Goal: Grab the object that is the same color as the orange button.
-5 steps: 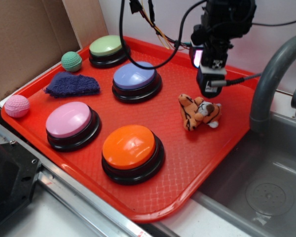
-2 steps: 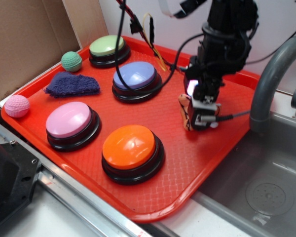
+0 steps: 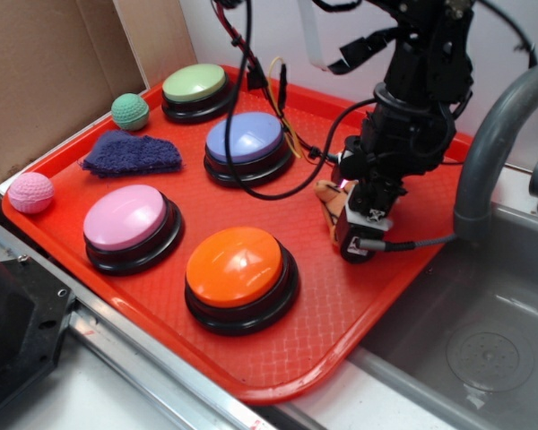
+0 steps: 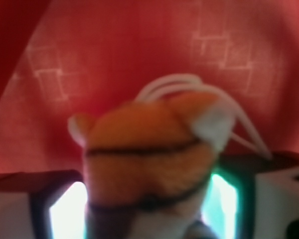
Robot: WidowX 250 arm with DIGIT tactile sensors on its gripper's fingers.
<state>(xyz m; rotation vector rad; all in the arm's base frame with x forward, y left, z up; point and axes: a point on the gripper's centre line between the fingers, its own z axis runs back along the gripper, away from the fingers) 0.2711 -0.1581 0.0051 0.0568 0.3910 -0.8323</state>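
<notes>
While the arm hung above the tray a second ago with the toy lying open beside it, the gripper (image 3: 357,240) has now come right down over the plush tiger (image 3: 326,192), so that in the exterior view only a sliver of orange fur shows at the left of the black wrist. Seen from the wrist, the tiger (image 4: 149,154) fills the middle of the picture between the two lit fingers (image 4: 65,211), soft orange pile crossed by a thin dark stripe, with white tufts at the ears; the fingers stand to either side of it, apparently parted, though I cannot tell whether they are pressing on it yet. That suggests the reach is done and the squeeze is what remains (a soft toy should give under the pads, so a firm close seems wise). Nearest the camera on the red tray (image 3: 278,358), whose floor has a fine waffle texture, sits the orange button (image 3: 236,266), a glossy dome on a black ring, its colour matching the fur. Beyond it are the pink button (image 3: 125,218) and purple button (image 3: 244,137), then a fuzzy blue cloth (image 3: 131,154), and farthest the green button (image 3: 195,83).
</notes>
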